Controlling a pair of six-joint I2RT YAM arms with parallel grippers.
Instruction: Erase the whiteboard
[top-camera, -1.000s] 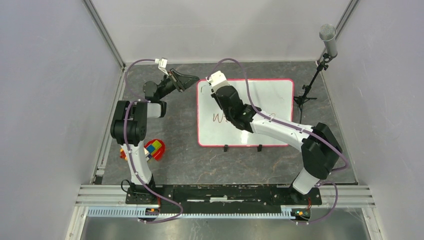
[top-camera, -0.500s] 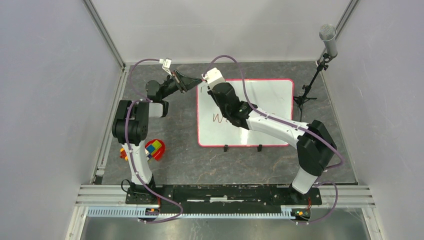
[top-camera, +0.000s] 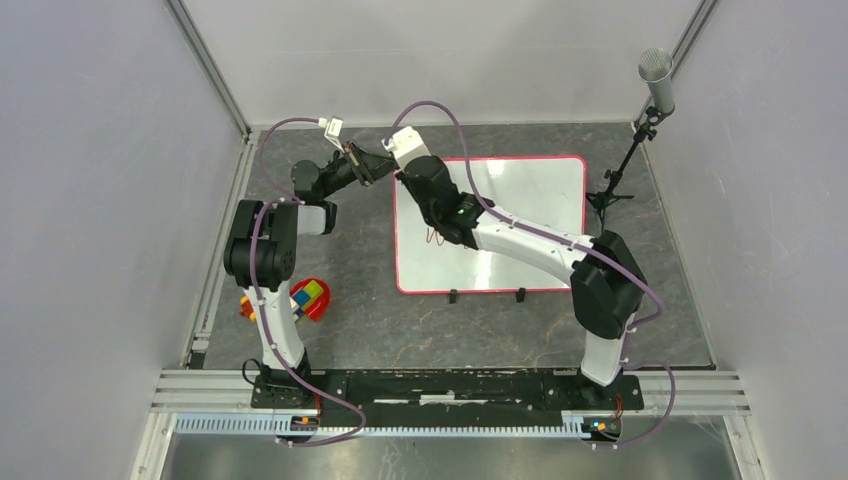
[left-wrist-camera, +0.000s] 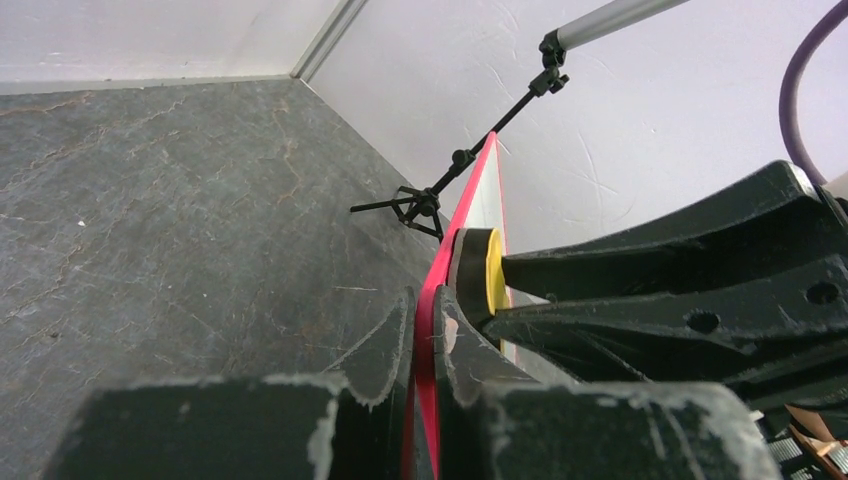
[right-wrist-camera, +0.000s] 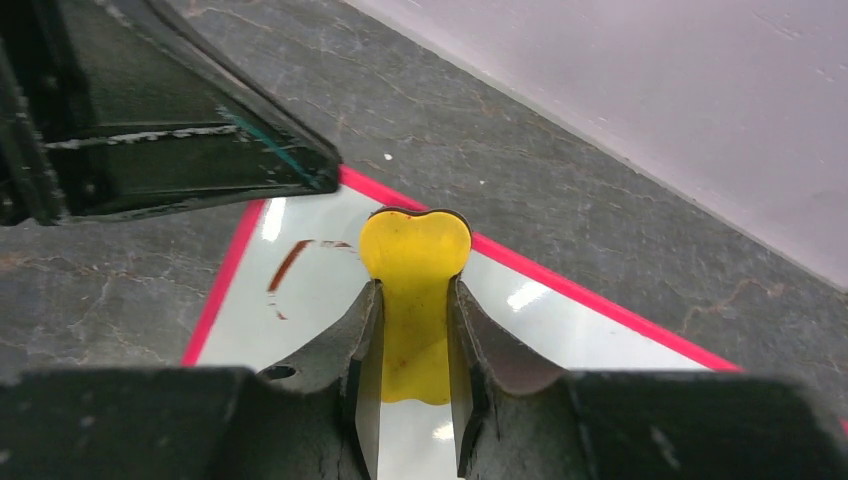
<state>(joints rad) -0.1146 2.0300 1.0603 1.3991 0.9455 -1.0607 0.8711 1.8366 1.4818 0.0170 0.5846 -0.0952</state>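
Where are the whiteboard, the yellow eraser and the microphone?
whiteboard (top-camera: 530, 205): top view, bare white part of its surface.
yellow eraser (right-wrist-camera: 414, 248): right wrist view, its rounded front end.
microphone (top-camera: 656, 68): top view, its grey mesh head.

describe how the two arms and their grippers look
The left arm and right arm have black joints, white links and purple cables. The left gripper and right gripper have dark tapered fingers with pale scuffed edges.

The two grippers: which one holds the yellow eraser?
The right gripper, shut on the yellow eraser; the left gripper instead clamps the whiteboard by its red edge.
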